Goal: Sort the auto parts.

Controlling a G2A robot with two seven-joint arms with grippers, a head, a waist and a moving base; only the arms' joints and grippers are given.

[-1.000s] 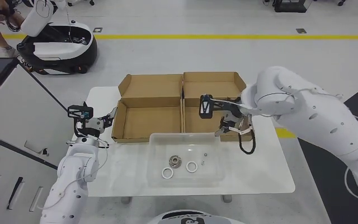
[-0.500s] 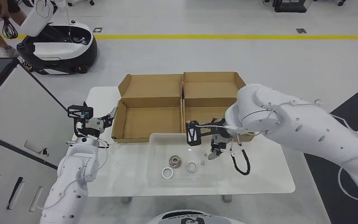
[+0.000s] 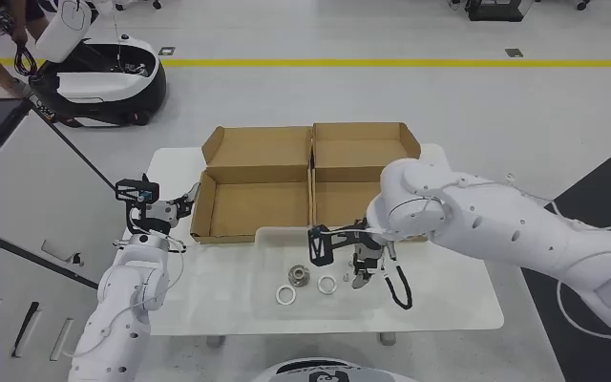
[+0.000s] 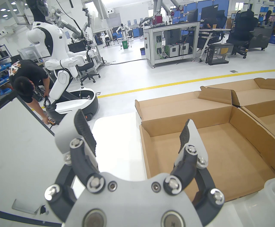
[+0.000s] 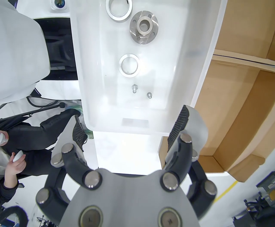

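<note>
From above, you are looking at a white desk (image 3: 449, 286) that is carrying two open cardboard boxes side by side, the left box (image 3: 250, 208) and the right box (image 3: 336, 202), with a clear tray (image 3: 263, 250) lying just in front of them. The parts are lying in the tray: a metal disc (image 3: 300, 276) with a first ring (image 3: 327, 285) just beside it and a second ring (image 3: 284, 295) near its other side. Your right pincer (image 3: 361, 275) is hanging over the right-hand part of the tray, close to the first ring. Your left pincer (image 3: 187, 202) is hovering just off the outer side of the left box.

Through the left wrist, you are seeing the left pincer (image 4: 133, 118) spread wide and gripping nothing, with the desk edge and the left box (image 4: 214, 148) below it.

Through the right wrist, you are seeing the right pincer (image 5: 131, 116) gaping wide with nothing between its pads, poised above the end wall of the tray (image 5: 96, 103). A bolt (image 5: 134, 88) and a second bolt (image 5: 149, 95) are lying nearest the pads, then the first ring (image 5: 129, 65), then the metal disc (image 5: 143, 26), with the second ring (image 5: 119, 9) farthest off. The right box (image 5: 236, 96) is sitting alongside the tray.
</note>
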